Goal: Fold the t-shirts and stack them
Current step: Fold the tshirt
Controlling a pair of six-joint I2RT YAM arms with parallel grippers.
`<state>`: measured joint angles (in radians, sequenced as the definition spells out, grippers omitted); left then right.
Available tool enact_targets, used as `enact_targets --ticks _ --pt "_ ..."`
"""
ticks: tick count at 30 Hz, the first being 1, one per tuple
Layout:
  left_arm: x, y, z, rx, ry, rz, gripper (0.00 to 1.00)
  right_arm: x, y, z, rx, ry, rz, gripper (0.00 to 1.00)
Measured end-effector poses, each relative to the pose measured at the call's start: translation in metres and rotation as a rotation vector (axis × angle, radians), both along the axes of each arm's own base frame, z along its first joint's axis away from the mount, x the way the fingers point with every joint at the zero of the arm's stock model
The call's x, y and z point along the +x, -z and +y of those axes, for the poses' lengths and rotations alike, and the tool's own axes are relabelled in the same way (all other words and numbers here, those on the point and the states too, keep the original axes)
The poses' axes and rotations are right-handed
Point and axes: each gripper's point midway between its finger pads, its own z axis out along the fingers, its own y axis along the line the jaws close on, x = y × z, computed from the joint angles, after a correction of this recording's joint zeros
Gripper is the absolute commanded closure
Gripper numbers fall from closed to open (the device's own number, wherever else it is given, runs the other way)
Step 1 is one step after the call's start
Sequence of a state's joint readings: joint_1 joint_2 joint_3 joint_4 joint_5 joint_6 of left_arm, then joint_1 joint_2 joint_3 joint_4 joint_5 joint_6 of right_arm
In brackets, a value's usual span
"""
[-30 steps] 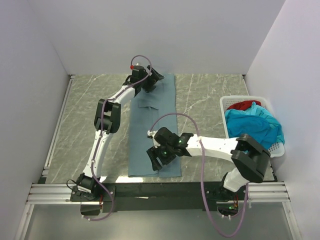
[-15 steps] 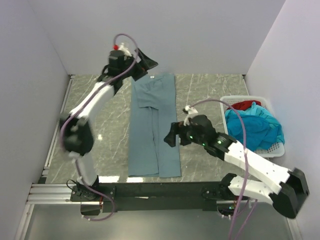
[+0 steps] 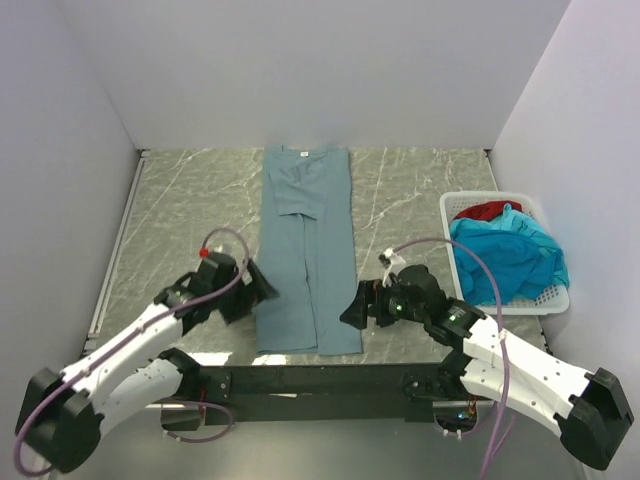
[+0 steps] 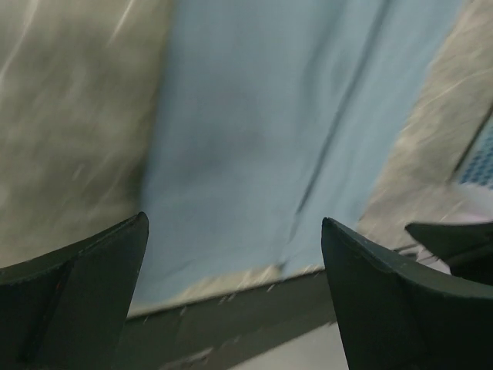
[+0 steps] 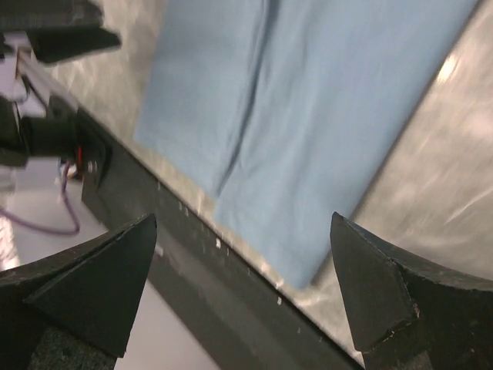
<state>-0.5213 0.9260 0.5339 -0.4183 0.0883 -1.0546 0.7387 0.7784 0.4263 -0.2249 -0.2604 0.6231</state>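
Where the 2 arms rise from the black rail (image 3: 320,380) at the table's near edge, both reach low over the near end of the grey-blue t-shirt (image 3: 310,240). The left gripper (image 3: 258,290) sits at the shirt's left edge, close to the hem, its jaws spread wide with nothing between them. Its wrist view is blurred, but the fingers (image 4: 85,285) plainly frame bare cloth and a strip of rail. The right gripper (image 3: 356,308) is at the opposite edge, beside the near right corner of the hem, jaws equally wide and empty. From its wrist view, that hem corner lies just short of the rail.

Beyond the grippers, the grey-blue t-shirt lies flat on the marbled grey table (image 3: 180,200), folded into 1 long, narrow strip running straight away from the arms, with a lengthwise crease down its middle.

Further back on the right, well apart from the strip, a white lattice basket (image 3: 447,215) holds a crumpled turquoise t-shirt (image 3: 505,255) and, behind it, a red t-shirt (image 3: 488,210).

At the far edge, the strip's collar end nearly meets the back wall.
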Motion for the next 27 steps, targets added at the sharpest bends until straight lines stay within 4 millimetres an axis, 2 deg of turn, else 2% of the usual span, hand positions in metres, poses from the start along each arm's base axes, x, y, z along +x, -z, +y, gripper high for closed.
enact_targets --ticks 1,4,7,8,10,11,13,14,19,20,22,25,27 --pt "-0.019 0.013 0.006 0.014 -0.004 0.054 0.01 -0.007 0.008 0.0 0.005 -0.01 0.034 0.0" --pt "-0.049 0.023 0.013 0.011 -0.015 0.115 0.01 -0.024 0.03 -0.005 -0.002 -0.019 0.121 0.01" --pt "-0.062 0.027 0.015 -0.006 -0.031 0.138 0.07 -0.032 0.04 -0.009 -0.001 -0.008 0.167 0.02" --pt "-0.066 0.032 0.016 -0.007 -0.032 0.152 0.12 -0.034 0.041 -0.01 0.003 -0.005 0.177 0.03" --pt "-0.075 0.045 0.018 -0.002 -0.035 0.195 0.17 -0.037 0.044 -0.01 0.012 -0.001 0.195 0.04" --pt "-0.081 0.053 0.02 0.008 -0.034 0.224 0.24 -0.039 0.046 -0.01 0.015 -0.003 0.206 0.04" --pt "-0.092 0.066 0.021 0.024 -0.031 0.289 0.3 -0.043 0.051 -0.01 0.017 -0.007 0.235 0.06" --pt "-0.093 0.067 0.02 0.023 -0.026 0.297 0.39 -0.046 0.053 -0.01 0.015 -0.008 0.251 0.07" --pt "-0.096 0.075 0.018 0.053 -0.01 0.338 0.64 -0.05 0.063 -0.009 -0.003 -0.006 0.308 0.13" --pt "-0.097 0.076 0.018 0.055 -0.006 0.345 0.71 -0.049 0.064 -0.009 -0.004 -0.003 0.315 0.14" --pt "-0.098 0.078 0.016 0.059 0.004 0.353 0.79 -0.049 0.067 -0.008 -0.012 0.001 0.327 0.19" --pt "-0.099 0.08 0.016 0.067 0.017 0.36 0.98 -0.051 0.075 -0.009 -0.032 0.004 0.352 0.27" --pt "-0.099 0.079 0.015 0.068 0.024 0.358 0.99 -0.051 0.077 -0.008 -0.031 -0.001 0.363 0.33"
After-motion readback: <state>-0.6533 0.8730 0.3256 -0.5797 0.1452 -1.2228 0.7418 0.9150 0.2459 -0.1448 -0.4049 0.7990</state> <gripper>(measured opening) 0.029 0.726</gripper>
